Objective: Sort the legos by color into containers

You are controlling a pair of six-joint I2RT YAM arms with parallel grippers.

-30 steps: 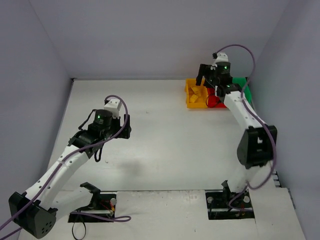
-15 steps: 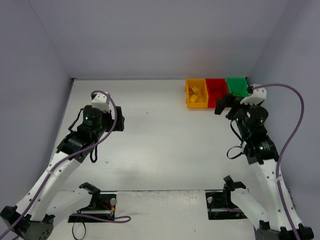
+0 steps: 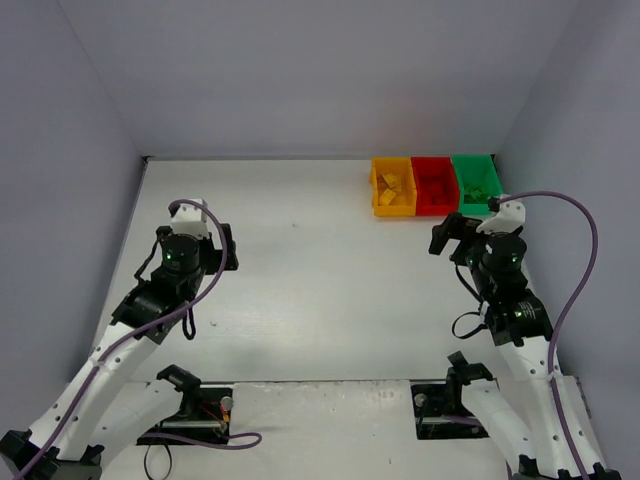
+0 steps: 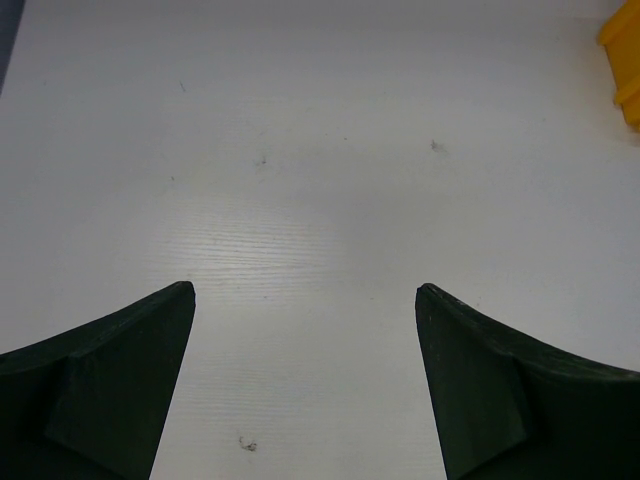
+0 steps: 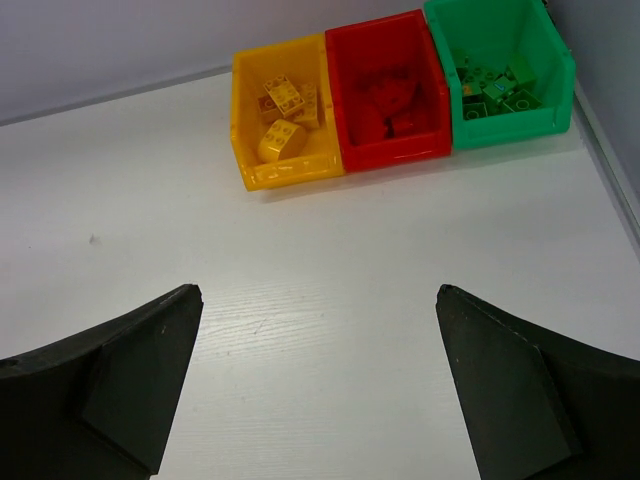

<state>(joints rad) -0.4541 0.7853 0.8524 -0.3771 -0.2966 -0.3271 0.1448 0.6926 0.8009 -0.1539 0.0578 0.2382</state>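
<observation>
While legos [image 5: 282, 140] lie in bins [image 5: 392, 155] well ahead, right fingers [image 5: 130, 385] spread wide, left fingers [image 4: 110, 390] wide too, both empty

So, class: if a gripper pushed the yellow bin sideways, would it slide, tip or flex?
It would probably slide rather than tip: the yellow bin looks low and flat-based on a smooth white table. It likely feels light, holding only a few yellow bricks. Pushed rightward, it would probably shove the red bin sitting against it.

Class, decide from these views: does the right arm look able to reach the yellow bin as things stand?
Probably yes: the right gripper, open and empty, faces the yellow bin, with only white table between them.
</observation>
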